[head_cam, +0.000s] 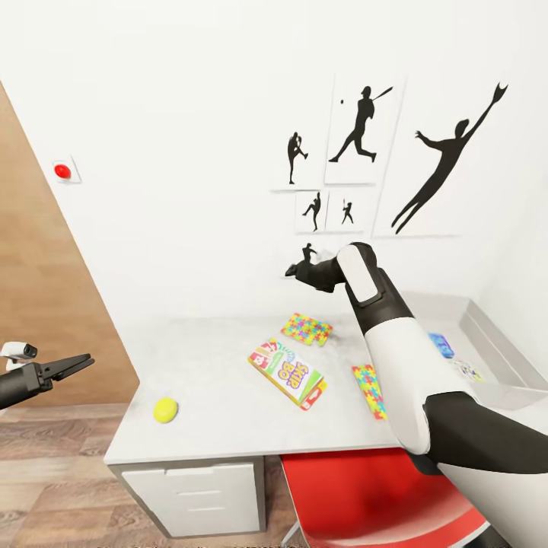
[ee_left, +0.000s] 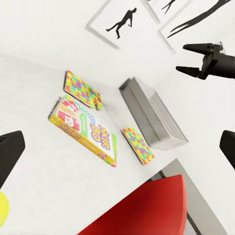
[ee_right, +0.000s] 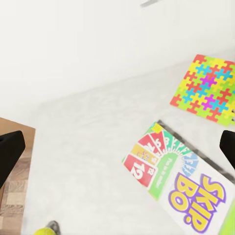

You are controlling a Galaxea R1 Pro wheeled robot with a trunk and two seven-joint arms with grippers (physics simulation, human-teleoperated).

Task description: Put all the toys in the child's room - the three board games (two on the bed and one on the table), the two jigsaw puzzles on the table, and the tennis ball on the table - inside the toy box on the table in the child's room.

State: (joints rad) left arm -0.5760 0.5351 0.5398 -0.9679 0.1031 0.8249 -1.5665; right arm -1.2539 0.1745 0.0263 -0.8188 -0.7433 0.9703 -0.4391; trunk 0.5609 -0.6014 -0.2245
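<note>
Currently the right gripper (head_cam: 294,269) is hovering high over the far side of the pale marbled surface (head_cam: 213,380), fingers apart, nothing held. The left gripper (head_cam: 76,364) is hanging off the left edge, fingers wide apart and empty.

Layout:
- colourful Skip-Bo board game box (head_cam: 288,372) lying flat mid-surface
- bright multicoloured jigsaw sheet (head_cam: 307,329) just beyond it; second jigsaw sheet (head_cam: 370,390) to its right, partly behind the right arm
- yellow-green tennis ball (head_cam: 165,409) near the front-left corner
- shallow light-grey toy box (head_cam: 487,358) at the far right, with what looks like blue printed boxes inside

Judging the step as the right arm going for the board game. Suggest coming straight down across the box's short width, fingers wide, and clamping firmly. It's flat, so a shallow bite could slip. Lift clear before swinging right, or it may clip the second puzzle and the bin wall.
</note>
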